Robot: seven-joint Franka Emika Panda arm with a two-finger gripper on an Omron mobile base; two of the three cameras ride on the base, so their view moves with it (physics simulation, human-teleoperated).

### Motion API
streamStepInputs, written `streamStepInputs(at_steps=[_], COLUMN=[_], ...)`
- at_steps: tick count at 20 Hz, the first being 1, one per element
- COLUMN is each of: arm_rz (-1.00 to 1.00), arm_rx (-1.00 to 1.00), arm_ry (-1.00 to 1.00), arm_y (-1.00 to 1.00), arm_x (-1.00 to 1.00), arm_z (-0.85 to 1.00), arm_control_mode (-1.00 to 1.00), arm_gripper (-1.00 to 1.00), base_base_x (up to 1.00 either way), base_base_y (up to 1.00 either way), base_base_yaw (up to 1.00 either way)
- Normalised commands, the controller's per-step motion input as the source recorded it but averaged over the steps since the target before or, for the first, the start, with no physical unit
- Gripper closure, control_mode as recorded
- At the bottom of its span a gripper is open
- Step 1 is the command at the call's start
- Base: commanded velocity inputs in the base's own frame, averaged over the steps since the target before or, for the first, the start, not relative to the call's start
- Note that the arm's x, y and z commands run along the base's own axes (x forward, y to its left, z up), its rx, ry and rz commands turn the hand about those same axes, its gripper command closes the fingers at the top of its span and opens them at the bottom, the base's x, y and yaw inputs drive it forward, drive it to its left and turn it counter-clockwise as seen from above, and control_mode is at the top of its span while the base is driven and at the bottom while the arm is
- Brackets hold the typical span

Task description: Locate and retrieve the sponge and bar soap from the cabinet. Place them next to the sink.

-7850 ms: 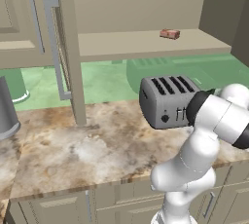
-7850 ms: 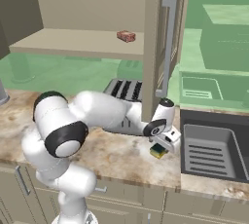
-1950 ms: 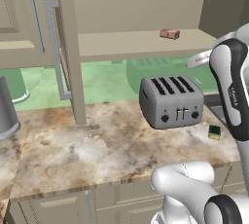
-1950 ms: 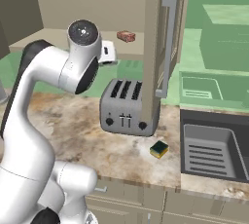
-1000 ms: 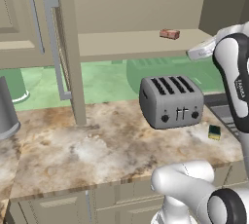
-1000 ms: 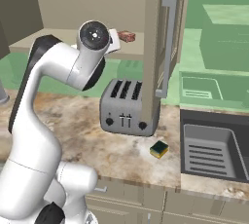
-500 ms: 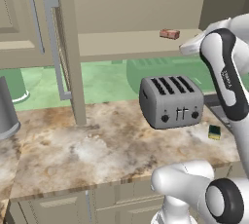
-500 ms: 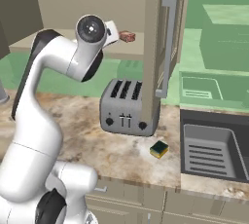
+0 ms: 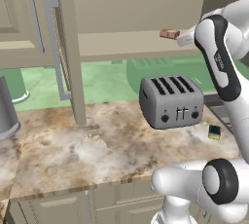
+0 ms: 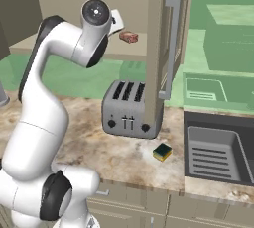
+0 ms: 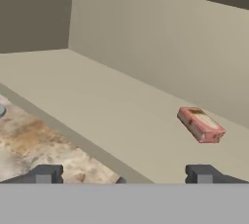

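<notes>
Pincer [image 11: 121,174] released, empty, short of bar soap [image 11: 200,124] on cabinet [image 11: 112,106] shelf; sponge [image 10: 161,151] on bench [image 10: 114,157] near sink [image 10: 218,150].

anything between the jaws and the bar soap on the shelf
Nothing: in the hand view, bare cabinet shelf runs from the open gripper to the bar soap.

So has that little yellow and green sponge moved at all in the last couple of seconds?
No. The sponge lies on the counter in the same spot, between the toaster and the sink.
</notes>
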Motion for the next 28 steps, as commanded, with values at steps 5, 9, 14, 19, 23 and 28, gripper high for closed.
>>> streamStepInputs(at_steps=[5,9,14,19,23,28], arm_rz=[-0.02,-0.03,0.00,-0.01,-0.08,-0.12], arm_rx=[0.00,0.00,0.00,0.00,0.00,-0.01], arm_ry=[0.00,0.00,0.02,0.03,0.09,0.11], arm_y=[-0.14,-0.12,-0.02,0.00,-0.03,-0.08], arm_x=[0.14,0.09,0.06,0.09,0.17,0.19], arm_z=[-0.05,-0.07,-0.06,0.00,-0.05,-0.01], arm_control_mode=[-1.00,-1.00,-1.00,-1.00,-1.00,-1.00], arm_gripper=[-1.00,-1.00,-1.00,-1.00,-1.00,-1.00], base_base_x=[0.00,0.00,0.00,0.00,0.00,0.00], base_base_y=[0.00,0.00,0.00,0.00,0.00,0.00], base_base_yaw=[0.00,0.00,0.00,0.00,0.00,0.00])
